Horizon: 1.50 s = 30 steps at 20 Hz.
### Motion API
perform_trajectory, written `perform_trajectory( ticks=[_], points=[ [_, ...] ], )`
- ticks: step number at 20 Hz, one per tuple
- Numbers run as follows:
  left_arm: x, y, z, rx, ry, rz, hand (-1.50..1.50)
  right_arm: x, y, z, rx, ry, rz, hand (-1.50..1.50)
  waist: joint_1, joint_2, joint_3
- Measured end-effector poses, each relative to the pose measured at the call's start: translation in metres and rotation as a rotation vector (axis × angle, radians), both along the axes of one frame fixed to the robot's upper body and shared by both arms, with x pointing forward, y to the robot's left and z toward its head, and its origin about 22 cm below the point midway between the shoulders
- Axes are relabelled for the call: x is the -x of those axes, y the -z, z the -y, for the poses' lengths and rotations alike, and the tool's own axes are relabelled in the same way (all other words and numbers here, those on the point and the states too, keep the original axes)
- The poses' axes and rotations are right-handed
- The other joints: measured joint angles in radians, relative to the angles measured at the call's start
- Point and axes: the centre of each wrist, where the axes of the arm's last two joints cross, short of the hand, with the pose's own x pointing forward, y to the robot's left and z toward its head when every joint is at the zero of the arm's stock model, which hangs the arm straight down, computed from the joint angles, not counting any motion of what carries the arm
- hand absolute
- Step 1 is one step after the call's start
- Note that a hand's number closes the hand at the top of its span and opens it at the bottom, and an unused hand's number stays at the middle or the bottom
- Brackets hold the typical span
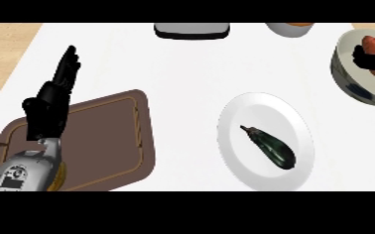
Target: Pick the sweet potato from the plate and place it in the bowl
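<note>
A white plate (253, 114) lies right of centre, and on it rests only a dark green eggplant (271, 146). At the right edge stands a grey bowl (345, 82), partly cut off by the picture. A reddish-orange sweet potato (370, 43) shows inside the bowl at the very edge. Just below it, a black part of my right hand (361, 58) sits over the bowl; most of that hand is out of view. My left hand (51, 104) is open with fingers up at the left, resting over the cutting board.
A brown cutting board (110, 139) lies at the lower left under my left forearm. A grey, dark-rimmed container (192, 30) and a white cup-like vessel (290, 29) stand at the far edge. Wooden counter (16, 44) borders the white top on the left.
</note>
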Motion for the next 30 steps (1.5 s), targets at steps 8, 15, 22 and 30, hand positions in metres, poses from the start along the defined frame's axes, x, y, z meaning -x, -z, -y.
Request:
perform_trajectory(
  ticks=[8,15,22,30],
  points=[
    [-0.006,0.0,0.007,-0.002,0.026,0.016,0.0,0.008,0.026,0.061,0.112,0.136,-0.059,1.5,0.028,0.014,0.003],
    [-0.009,-0.003,0.009,0.002,0.042,0.027,0.0,0.017,0.038,0.081,-0.072,0.116,-0.097,-1.5,0.047,0.022,0.006],
    [-0.011,-0.003,0.009,0.005,0.048,0.024,0.0,0.019,0.04,0.086,-0.201,-0.007,0.007,-1.5,0.048,0.024,0.008],
    [-0.011,0.0,0.009,0.002,0.031,0.018,0.0,0.04,0.037,0.114,-0.298,-0.035,0.151,-1.5,0.032,0.018,0.006]
  ],
)
